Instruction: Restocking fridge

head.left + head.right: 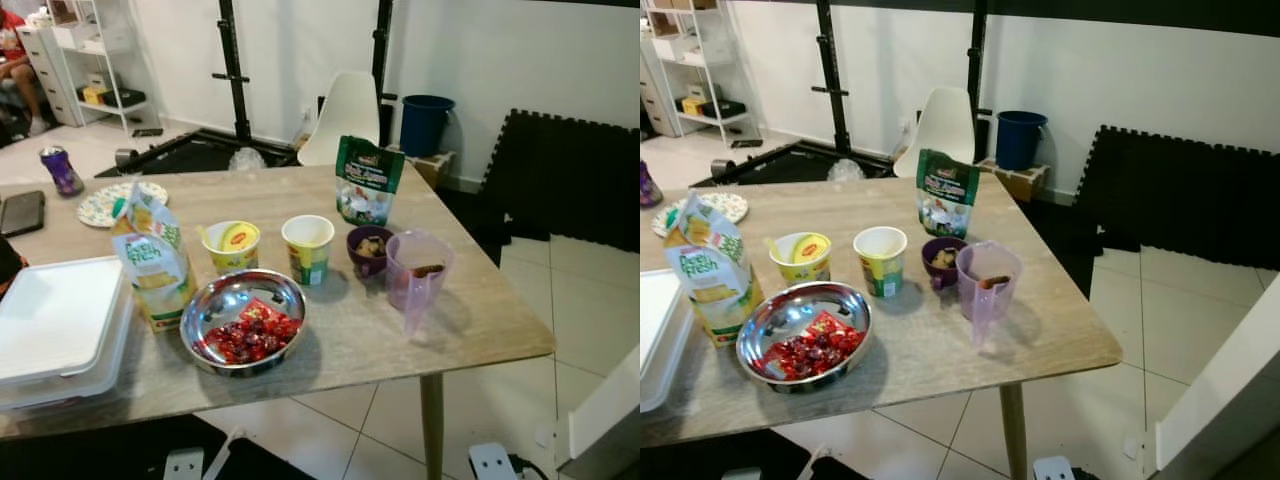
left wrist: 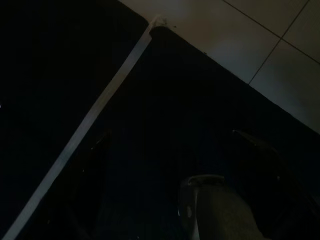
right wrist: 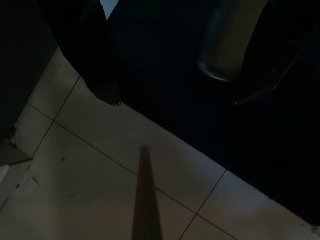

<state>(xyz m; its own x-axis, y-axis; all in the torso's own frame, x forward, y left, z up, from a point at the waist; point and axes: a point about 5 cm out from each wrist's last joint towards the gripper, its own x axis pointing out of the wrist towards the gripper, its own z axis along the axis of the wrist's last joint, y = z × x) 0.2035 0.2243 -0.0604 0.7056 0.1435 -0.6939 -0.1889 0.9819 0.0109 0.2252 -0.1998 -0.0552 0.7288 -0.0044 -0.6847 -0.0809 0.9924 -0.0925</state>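
My right gripper (image 3: 175,97) hangs open below the table (image 1: 480,320), as does my left; the upright purple jug (image 1: 417,272) at the near right edge favours my right arm.

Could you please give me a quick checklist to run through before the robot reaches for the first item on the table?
1. Items upright: juice carton, yellow cup, paper cup and purple jug all stand. Ok.
2. Steel bowl of red sweets sits close to the table front edge. Not ok.
3. Green pouch stands alone at the back. Ok.
4. White container lid is on. Ok.
5. Left tool and right tool hang low over the floor; fingers spread, nothing held. Ok.
6. Fridge position. Cannot tell.
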